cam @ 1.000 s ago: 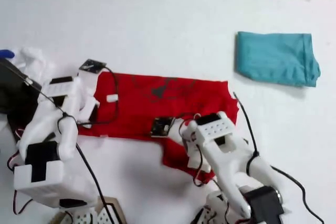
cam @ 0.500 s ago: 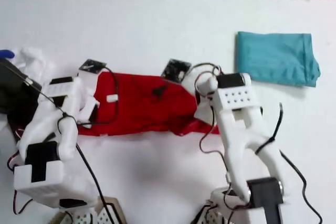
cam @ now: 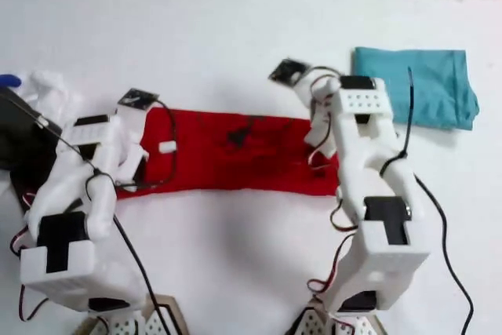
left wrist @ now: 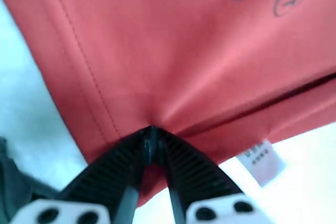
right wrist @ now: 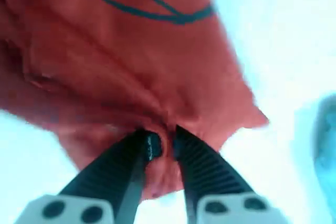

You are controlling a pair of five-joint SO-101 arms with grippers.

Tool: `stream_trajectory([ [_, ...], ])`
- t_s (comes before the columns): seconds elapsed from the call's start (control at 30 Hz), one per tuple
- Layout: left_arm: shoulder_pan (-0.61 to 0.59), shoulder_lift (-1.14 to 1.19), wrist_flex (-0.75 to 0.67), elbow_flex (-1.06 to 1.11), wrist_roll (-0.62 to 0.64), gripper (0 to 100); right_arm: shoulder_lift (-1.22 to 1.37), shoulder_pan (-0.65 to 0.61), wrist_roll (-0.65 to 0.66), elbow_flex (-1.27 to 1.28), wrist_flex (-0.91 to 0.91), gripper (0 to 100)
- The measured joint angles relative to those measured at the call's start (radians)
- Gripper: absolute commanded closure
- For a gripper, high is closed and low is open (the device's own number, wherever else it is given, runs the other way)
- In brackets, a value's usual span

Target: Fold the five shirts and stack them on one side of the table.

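over the last second the right gripper [right wrist: 160, 141] has swung from the near edge of the red shirt [cam: 235, 162] to its far right corner. it dragged the lower flap over, so the shirt now lies as one long band on the counter [cam: 235, 37]. both ends are pinched: the right gripper is clamped on bunched red cloth, and the left gripper [left wrist: 151, 139] is closed tight on the opposite end. just beyond the right gripper, apart from the red cloth, rests a folded teal shirt [cam: 412, 88]. so one shirt looks finished, while the red one is one fold in and likely still needs cross folds and stacking. a white heap [cam: 51, 88] past the left gripper may be another. the wrist views show the grips and a sewn label [left wrist: 260, 158]; the high view gives the whole band.
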Motion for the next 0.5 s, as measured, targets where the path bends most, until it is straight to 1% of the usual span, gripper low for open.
stream_trajectory([
  [0.2, 0.000, 0.000, 0.000, 0.000, 0.000, 97, 0.011, 0.083, -0.261, -0.054, -0.054, 84.0],
  [0.3, 0.000, 0.000, 0.000, 0.000, 0.000, 97, 0.011, 0.084, -0.293, -0.054, -0.026, 85.3],
  [0.43, 0.000, 0.000, 0.000, 0.000, 0.000, 97, 0.003, 0.091, -0.270, -0.054, 0.029, 95.3],
  [0.5, 0.000, 0.000, 0.000, 0.000, 0.000, 97, -0.040, 0.094, -0.253, -0.054, 0.040, 98.3],
])
